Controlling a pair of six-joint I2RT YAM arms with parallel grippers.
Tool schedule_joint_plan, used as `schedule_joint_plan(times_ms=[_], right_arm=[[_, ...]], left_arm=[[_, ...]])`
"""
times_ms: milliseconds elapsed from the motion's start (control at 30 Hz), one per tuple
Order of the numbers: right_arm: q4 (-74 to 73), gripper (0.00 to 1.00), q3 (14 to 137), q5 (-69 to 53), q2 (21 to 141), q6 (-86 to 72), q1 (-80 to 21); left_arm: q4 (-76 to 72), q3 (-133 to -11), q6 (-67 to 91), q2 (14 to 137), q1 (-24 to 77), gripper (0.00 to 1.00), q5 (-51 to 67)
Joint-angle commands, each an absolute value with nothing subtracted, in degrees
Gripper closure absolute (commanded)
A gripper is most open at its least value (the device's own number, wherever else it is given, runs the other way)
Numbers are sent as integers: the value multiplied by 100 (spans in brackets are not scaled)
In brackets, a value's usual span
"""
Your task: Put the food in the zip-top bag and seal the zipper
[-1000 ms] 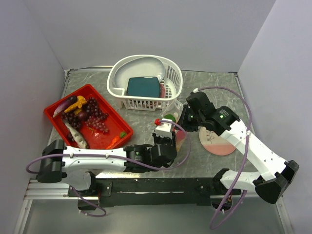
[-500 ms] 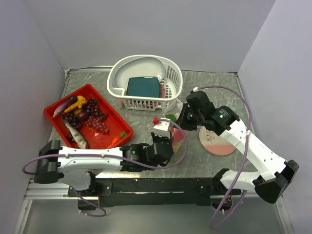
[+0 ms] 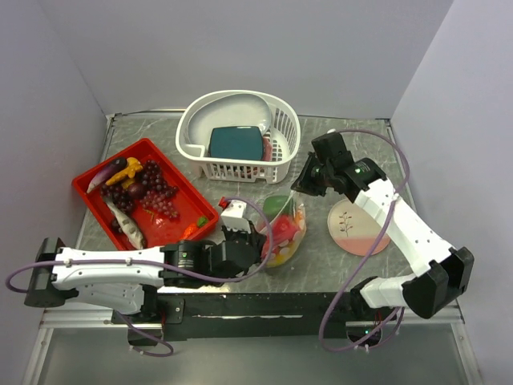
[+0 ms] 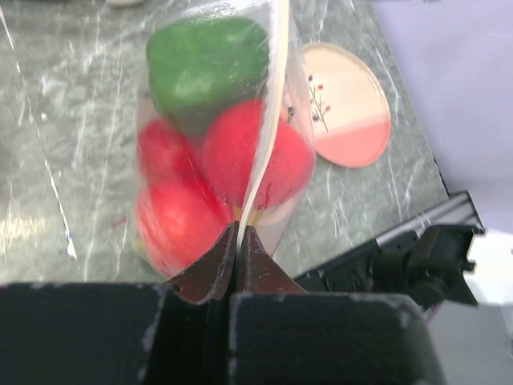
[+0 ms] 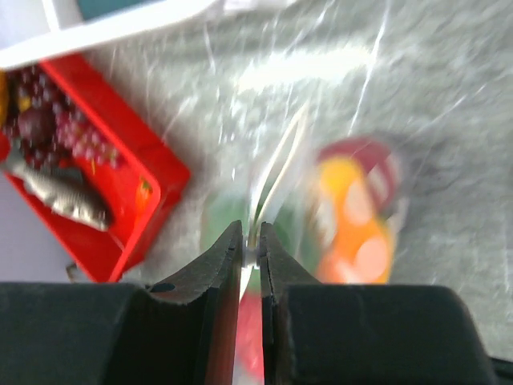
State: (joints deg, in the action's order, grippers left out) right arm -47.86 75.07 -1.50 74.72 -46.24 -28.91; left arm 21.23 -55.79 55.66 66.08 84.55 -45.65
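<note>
Zip-top bag [image 3: 287,233] sits at lower centre of the top view, over the tabletop [image 3: 353,136], between the red tray [image 3: 84,186] at left and the pink plate [image 3: 361,233] at right. Contents visible through the film: one green pepper [image 4: 207,68] and red tomatoes [image 4: 256,156], with yellow-orange pieces at the bag's lower end. The zipper [image 4: 271,112] shows as a pale strip along one edge of the bag; whether it is pressed together cannot be told. Left end effector [image 4: 239,234] is clamped tight on the near end of that strip. Right end effector [image 5: 251,238] pinches the far end, fingers narrow. Grapes [image 3: 156,192] lie in the red tray. A white basket [image 3: 232,170] holding a teal block [image 3: 236,143] stands at upper centre.
</note>
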Motion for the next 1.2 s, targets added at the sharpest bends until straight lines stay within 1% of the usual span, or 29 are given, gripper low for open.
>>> schedule_joint_plan(times_ms=[0,200,333,433,533,567,600,667,733,767,800,833,867,900,933,967,1000,1033,1067,1100,1133,1167], right_arm=[[-4061,100,7928,764,7585,-4360,-2435],[-4025,100,7901,879,7559,-4245,-2066],[-4131,100,7963,1037,7445,-4149,-2004],[-4306,100,8129,1178,7348,-4017,-1986],[-4307,100,8148,1012,7277,-3911,-1986],[-4228,100,8130,950,7286,-3885,-2030],[-4167,100,8095,862,7356,-3867,-2091],[-3974,100,8007,730,7496,-3876,-2371],[-3833,100,7972,782,7821,-3989,-2670],[-3762,100,8015,826,7979,-4016,-3020],[-3744,100,8155,844,8320,-4034,-3163],[-3735,100,8252,844,8497,-4052,-3303],[-3753,100,8366,783,8664,-4043,-3409],[-3762,100,8541,756,8901,-4034,-3567],[-3762,98,8604,738,8956,-3973,-3612],[-3701,94,8657,695,8973,-3955,-3656],[-3674,90,8701,651,8956,-3920,-3717],[-3639,78,8719,589,8913,-3842,-3735],[-3630,71,8736,545,8816,-3789,-3770],[-3647,64,8780,545,8755,-3745,-3805],[-3647,50,8772,519,8676,-3648,-3823],[-3630,42,8754,501,8457,-3604,-3832]], left_arm=[[2628,-5406,5959,6162,8657,99,-4193],[2567,-5344,5994,6091,8666,99,-3921],[2006,-5379,5705,6152,8666,99,-3640],[1872,-5563,5564,6336,8657,99,-3490],[1819,-5677,5581,6495,8544,99,-3402],[1950,-5678,5746,6530,8482,81,-3401],[2073,-5686,5861,6582,8299,79,-3401],[2284,-5652,6089,6600,8035,78,-3262],[2294,-5459,6248,6513,7534,77,-3069],[2268,-5362,6301,6460,7332,71,-2832],[2224,-5187,6345,6356,6921,65,-2673],[2154,-5099,6311,6285,6752,61,-2559],[2101,-5028,6258,6223,6619,61,-2505],[2161,-4984,6223,6118,6444,58,-2566],[2223,-5018,6136,6074,6381,54,-2619],[2293,-5053,6109,6056,6337,38,-2680],[2442,-5141,6074,6003,6241,31,-2759],[2487,-5185,6012,5977,6197,19,-2812],[2531,-5246,5986,5950,6161,11,-2847],[2549,-5273,5933,5898,6092,4,-2865],[2558,-5300,5820,5880,6047,1,-2857],[2566,-5396,5766,5836,6012,2,-2865]])
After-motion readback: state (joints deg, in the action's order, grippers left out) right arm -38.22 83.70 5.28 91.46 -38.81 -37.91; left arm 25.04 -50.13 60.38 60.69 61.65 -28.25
